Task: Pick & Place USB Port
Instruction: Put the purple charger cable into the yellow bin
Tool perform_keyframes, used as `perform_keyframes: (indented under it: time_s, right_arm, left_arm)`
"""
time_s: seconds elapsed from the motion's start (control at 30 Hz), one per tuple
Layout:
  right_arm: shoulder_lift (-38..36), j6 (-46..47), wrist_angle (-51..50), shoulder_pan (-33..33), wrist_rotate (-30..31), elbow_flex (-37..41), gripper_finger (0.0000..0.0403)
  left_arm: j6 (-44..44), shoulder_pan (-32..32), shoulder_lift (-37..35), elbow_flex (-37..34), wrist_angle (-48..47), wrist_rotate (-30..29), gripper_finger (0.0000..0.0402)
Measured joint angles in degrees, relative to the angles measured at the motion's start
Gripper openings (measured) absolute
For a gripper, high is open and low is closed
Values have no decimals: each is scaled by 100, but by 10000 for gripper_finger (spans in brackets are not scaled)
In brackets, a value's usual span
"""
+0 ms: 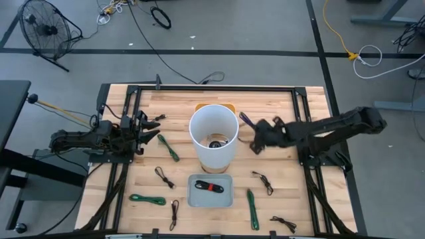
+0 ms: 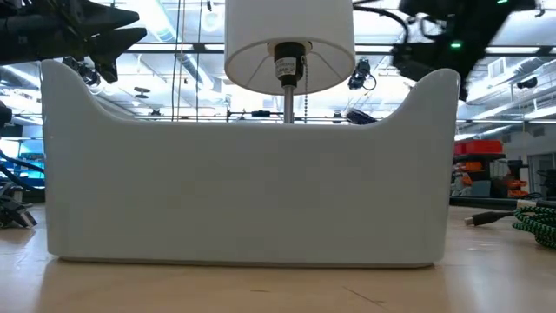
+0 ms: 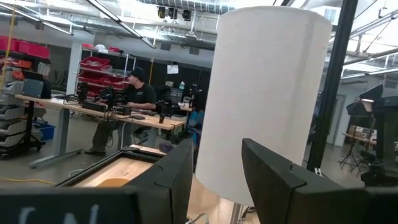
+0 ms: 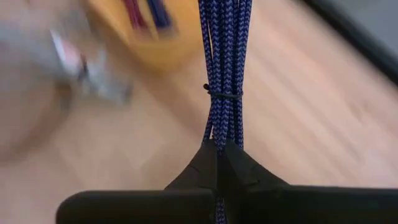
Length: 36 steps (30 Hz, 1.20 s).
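Right wrist view pretty much gave it away: the right gripper was clamped tight on a bundled purple cable, the braided strands pinched between its closed fingers and tied off with a small band. From the high view that gripper sat just right of the white lamp in the middle of the table, with the purple cable sticking out toward the orange tray behind the lamp. So I'd say the pick was done and this was the carry part.

The left gripper hung over the left side of the table with its fingers apart, holding nothing, basically waiting.

The grey bin at the front already had a red-and-black cable in it, and a few green and black cables were scattered around the wood. My guess was the next move needed a swing toward whichever tray is the target, then a release once above it. Couldn't tell which one that was.
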State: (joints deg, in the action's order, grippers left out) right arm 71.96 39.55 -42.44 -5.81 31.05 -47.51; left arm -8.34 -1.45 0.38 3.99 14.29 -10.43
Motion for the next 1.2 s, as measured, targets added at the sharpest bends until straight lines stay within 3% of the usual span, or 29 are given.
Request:
perform_keyframes:
  time_s: [0.13,0.27,0.53,0.87,1.2]
  right_arm:
    - [-5,-1145,1291,604,-145,0,0]
    - [126,-1918,2617,1119,-706,-7,0]
    - [804,-2594,4339,1685,-1718,-11,0]
    - [1700,-2820,5136,1925,-1997,-11,0]
    - [1762,-2799,5195,1982,-2206,-11,14]
  left_arm:
    - [0,-2,0,0,1,-4,144]
    - [4,-2,0,0,1,-5,144]
    - [13,0,0,0,6,-2,144]
    - [15,0,0,0,8,-5,144]
    - [15,-2,0,0,6,-44,144]
